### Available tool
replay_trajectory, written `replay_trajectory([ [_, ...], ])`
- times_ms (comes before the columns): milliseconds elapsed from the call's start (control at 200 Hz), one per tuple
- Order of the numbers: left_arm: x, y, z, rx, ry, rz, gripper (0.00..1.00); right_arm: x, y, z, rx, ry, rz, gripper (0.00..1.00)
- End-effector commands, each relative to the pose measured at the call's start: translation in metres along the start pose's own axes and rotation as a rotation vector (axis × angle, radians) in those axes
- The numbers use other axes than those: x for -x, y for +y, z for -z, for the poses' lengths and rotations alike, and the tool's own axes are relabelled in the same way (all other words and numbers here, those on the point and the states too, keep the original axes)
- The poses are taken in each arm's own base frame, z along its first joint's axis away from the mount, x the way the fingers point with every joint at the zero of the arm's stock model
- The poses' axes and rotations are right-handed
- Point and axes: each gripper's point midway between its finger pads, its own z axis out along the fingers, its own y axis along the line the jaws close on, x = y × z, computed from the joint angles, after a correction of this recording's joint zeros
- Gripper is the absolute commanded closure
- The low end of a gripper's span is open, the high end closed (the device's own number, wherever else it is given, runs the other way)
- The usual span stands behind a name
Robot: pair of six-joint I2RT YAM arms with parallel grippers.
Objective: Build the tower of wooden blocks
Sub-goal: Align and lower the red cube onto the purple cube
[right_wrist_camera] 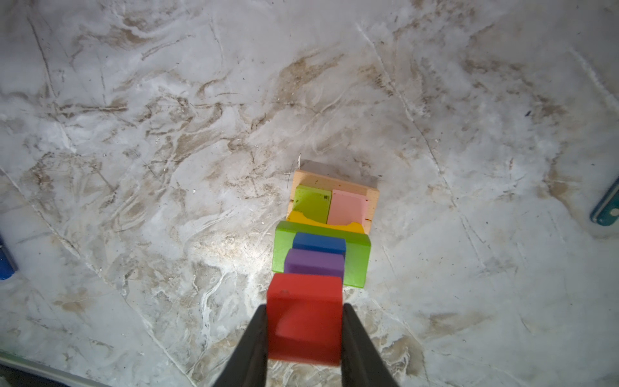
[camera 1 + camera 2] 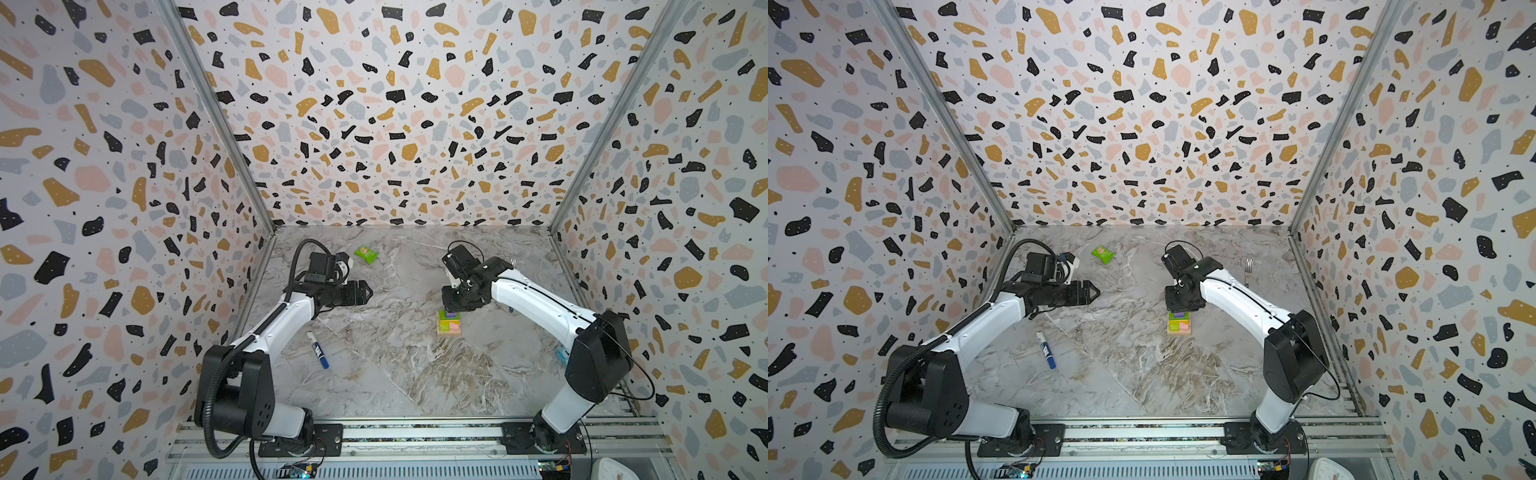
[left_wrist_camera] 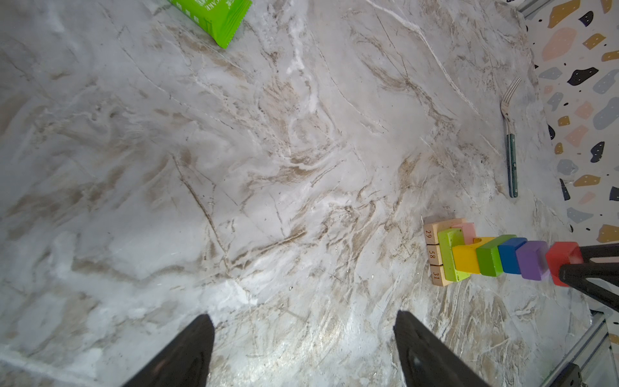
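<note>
Right of centre in both top views, the tower [image 2: 449, 323] stands beneath the right gripper [image 1: 305, 313], which is clamped on its top red cube [image 1: 303, 296]. Left gripper [image 2: 368, 292] is spread wide and empty. Marker [image 2: 318, 350], packet [image 2: 366, 254] and fork [image 2: 1249, 268] lie well apart from the tower.

Soft, fairly bright light falls evenly from above. In both top views the arms [image 2: 286, 316] throw only faint shadows on the marble table [image 2: 395, 374], and the wide lens bows the walls [image 2: 124, 166] outward at the edges. In the right wrist view the red cube [image 1: 304, 321] sits close to the lens and blurs, and a pale glare patch lies on the marble beside the tower [image 1: 321, 248]. The left gripper [image 3: 303, 316] looks dark and soft in its own wrist view.
</note>
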Motion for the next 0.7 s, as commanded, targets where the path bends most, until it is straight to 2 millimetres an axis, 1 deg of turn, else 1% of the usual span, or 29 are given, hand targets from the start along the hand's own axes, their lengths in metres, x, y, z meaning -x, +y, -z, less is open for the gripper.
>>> replay_trajectory([
  [0,0.0023,-0.0038,0.0012,-0.013,-0.018,-0.013,0.14,0.0001,-0.0030,0.0158,0.003,-0.031,-0.013,0.84],
  [501,0.0031,-0.0043,0.0023,-0.013,-0.021,-0.016,0.14,-0.0042,-0.0030,0.0081,0.009,-0.016,-0.015,0.84],
  [696,0.0034,-0.0045,0.0024,-0.013,-0.022,-0.016,0.14,-0.0030,-0.0018,0.0074,0.015,-0.021,-0.013,0.84],
])
